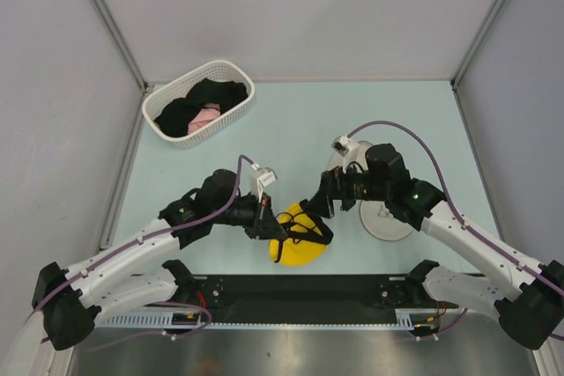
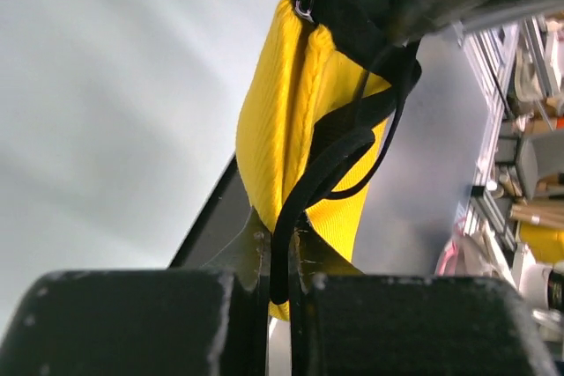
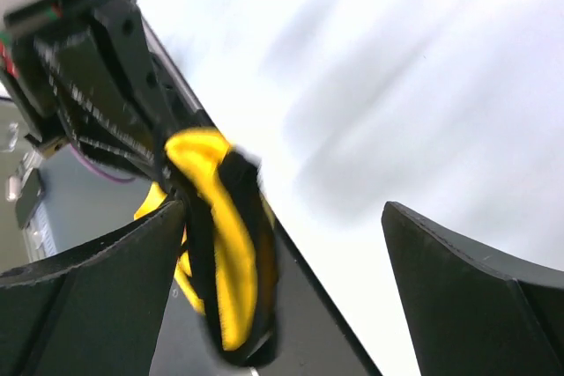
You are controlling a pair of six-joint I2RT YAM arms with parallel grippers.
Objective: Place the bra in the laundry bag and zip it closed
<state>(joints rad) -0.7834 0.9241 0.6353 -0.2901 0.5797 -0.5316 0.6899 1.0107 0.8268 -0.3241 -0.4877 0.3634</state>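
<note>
The yellow bra [image 1: 304, 239] with black straps hangs folded above the table's near edge, between my two grippers. My left gripper [image 1: 275, 224] is shut on it; in the left wrist view the fingers [image 2: 280, 239] pinch a black strap, with the yellow cup [image 2: 286, 121] hanging just beyond. My right gripper [image 1: 319, 204] stands wide open right beside the bra. In the right wrist view the bra [image 3: 225, 253] is blurred, close to the left finger of the open right gripper [image 3: 284, 209]. The white round laundry bag [image 1: 389, 222] lies on the table, partly hidden under my right arm.
A white slotted basket [image 1: 231, 75] with black and pink garments stands at the back left. The black base strip [image 1: 300, 292] runs along the table's near edge below the bra. Grey walls enclose the table on three sides.
</note>
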